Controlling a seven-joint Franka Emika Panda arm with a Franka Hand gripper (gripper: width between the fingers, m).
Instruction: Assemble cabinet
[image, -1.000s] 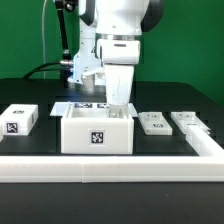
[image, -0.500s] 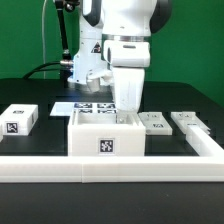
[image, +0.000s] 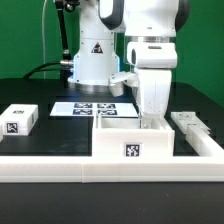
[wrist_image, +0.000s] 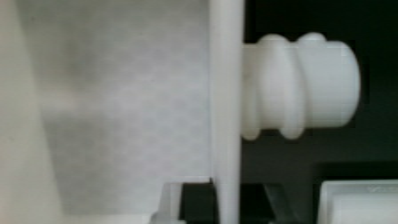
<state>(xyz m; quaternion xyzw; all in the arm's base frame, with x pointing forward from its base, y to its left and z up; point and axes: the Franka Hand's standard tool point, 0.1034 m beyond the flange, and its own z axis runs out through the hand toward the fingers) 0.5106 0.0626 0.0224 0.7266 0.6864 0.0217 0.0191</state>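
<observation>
The cabinet (image: 135, 140), a large open white box with a square tag on its front, stands on the black table just behind the front rail. My gripper (image: 152, 118) reaches down from above over the box's back wall, near its right end in the exterior view, and is shut on that wall. In the wrist view the thin white wall (wrist_image: 226, 90) runs straight between my jaws, with my gripper (wrist_image: 226, 208) closed around it. The box's pale inside (wrist_image: 107, 100) is on one side. A ribbed round white piece (wrist_image: 302, 85) shows on the other side.
A small tagged white block (image: 18, 120) lies at the exterior view's left. The marker board (image: 88, 108) lies behind the cabinet. A flat white panel (image: 192, 126) lies at the right. The long white border rail (image: 80, 169) runs along the front and turns back at the right.
My gripper and the cabinet have moved together toward the exterior view's right and slightly forward, uncovering the marker board and covering one of the flat panels.
</observation>
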